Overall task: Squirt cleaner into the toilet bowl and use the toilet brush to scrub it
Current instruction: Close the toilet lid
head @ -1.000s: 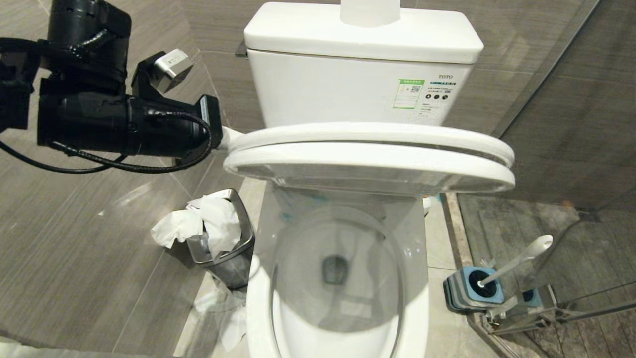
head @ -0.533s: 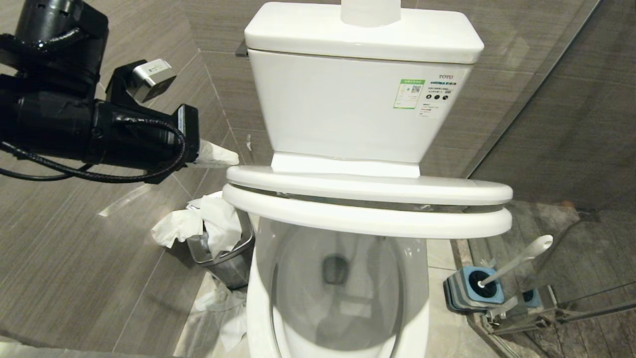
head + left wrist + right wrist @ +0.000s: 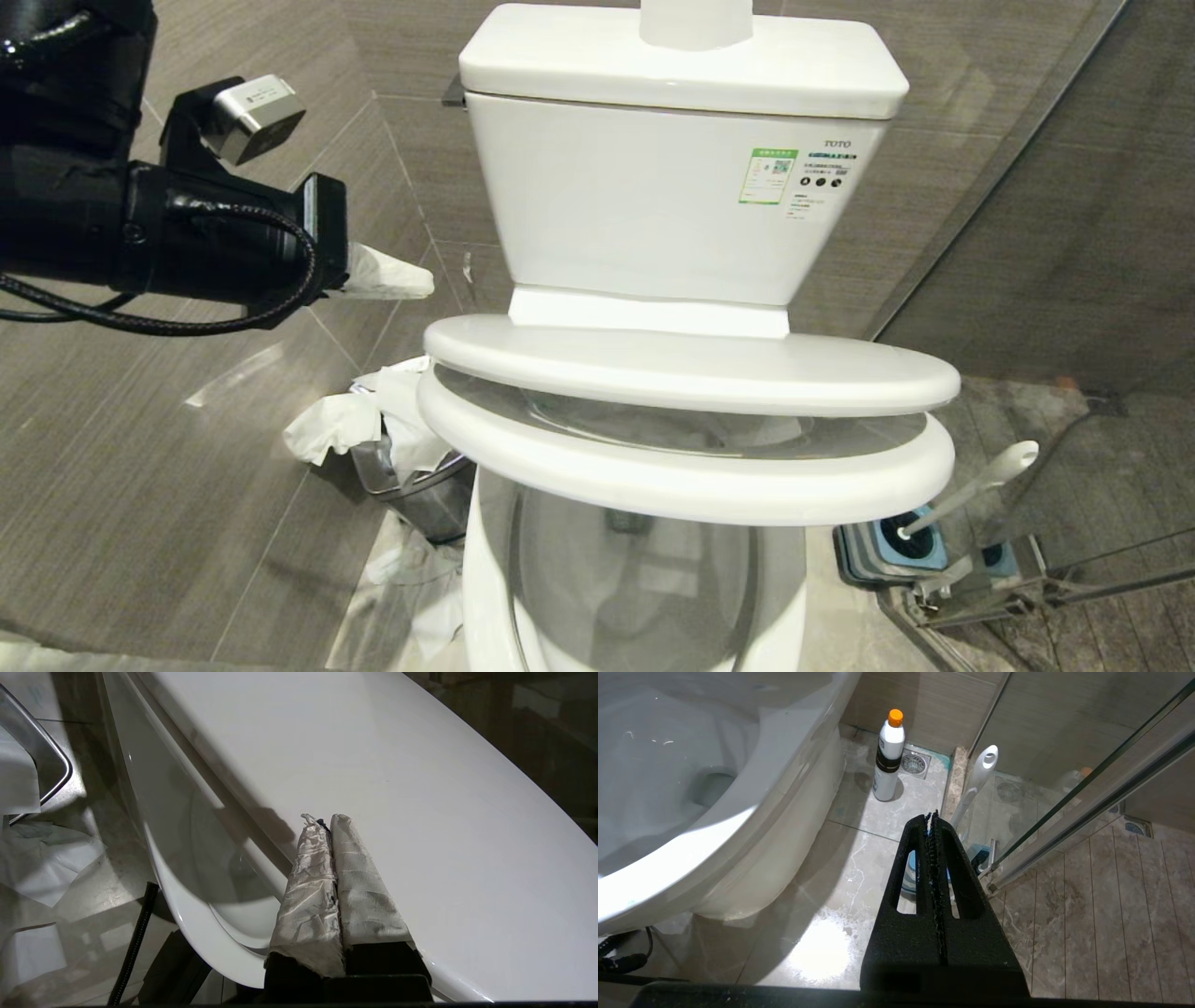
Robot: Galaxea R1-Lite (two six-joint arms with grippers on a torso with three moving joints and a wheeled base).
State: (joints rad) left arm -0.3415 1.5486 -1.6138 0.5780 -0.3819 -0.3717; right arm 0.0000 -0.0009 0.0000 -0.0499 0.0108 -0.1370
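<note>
The toilet bowl [image 3: 485, 579] stands in the middle, its white lid [image 3: 691, 369] and seat [image 3: 672, 467] half lowered over it, with a gap between the two. My left gripper [image 3: 397, 278] hangs at the upper left, shut and empty, its wrapped fingers [image 3: 362, 886] just clear of the lid's [image 3: 420, 774] left edge. The toilet brush [image 3: 980, 485] leans in its blue-grey holder [image 3: 864, 555] on the floor at the right. My right gripper [image 3: 933, 814] is shut and empty, low beside the bowl [image 3: 738, 826], with the brush handle [image 3: 981, 772] beyond it. The cleaner is by the floor drain.
A steel bin [image 3: 425, 490] stuffed with tissue stands left of the bowl, with more paper on the floor. A white bottle with an orange cap [image 3: 888, 756] stands by the floor drain. A glass shower partition [image 3: 1087, 807] runs close on the right. The tank [image 3: 672, 177] is behind.
The lid and seat have swung down from high against the tank toward the bowl, and the seat now hangs lower than the lid. My left gripper has drawn back to the left, off the lid's edge.
</note>
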